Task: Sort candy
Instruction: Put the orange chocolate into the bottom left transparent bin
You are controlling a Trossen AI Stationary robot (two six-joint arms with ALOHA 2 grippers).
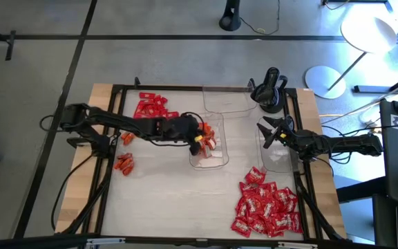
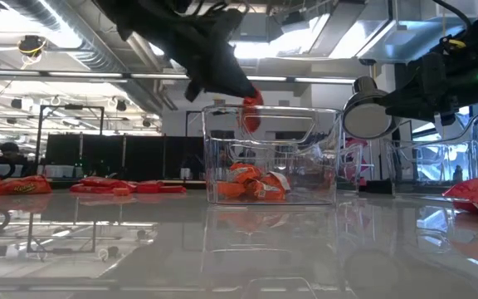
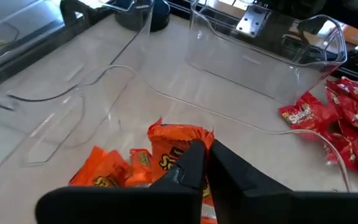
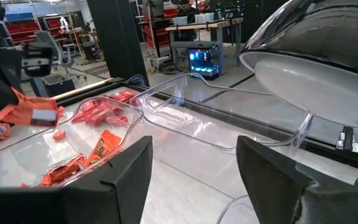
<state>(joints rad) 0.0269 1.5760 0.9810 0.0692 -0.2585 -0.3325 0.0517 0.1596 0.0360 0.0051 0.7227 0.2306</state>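
Observation:
My left gripper (image 1: 199, 135) reaches from the table's left over the middle clear tray (image 1: 216, 162) and is shut on an orange candy (image 3: 178, 142). In the low view that candy (image 2: 251, 112) hangs at the height of the tray's rim (image 2: 272, 109). Several orange candies (image 2: 247, 184) lie on the tray's floor. My right gripper (image 4: 194, 165) waits open at the table's right side, beside another clear tray (image 1: 276, 160), with nothing between its fingers. My left gripper pinches the orange candy between its two fingers at the wrapper's end (image 3: 180, 155) nearest the gripper. The fingers (image 3: 229, 168) slant down from the table's left. The rest of the wrapper sticks out past the fingertips. The candy is lifted clear, above the candies in the middle tray.
Plain red candy (image 1: 150, 107) is heaped at the far left. Orange candy (image 1: 124, 163) lies loose at the left. A big heap of red candy with white marks (image 1: 264, 207) fills the near right. A third clear tray (image 1: 226, 100) stands at the far edge.

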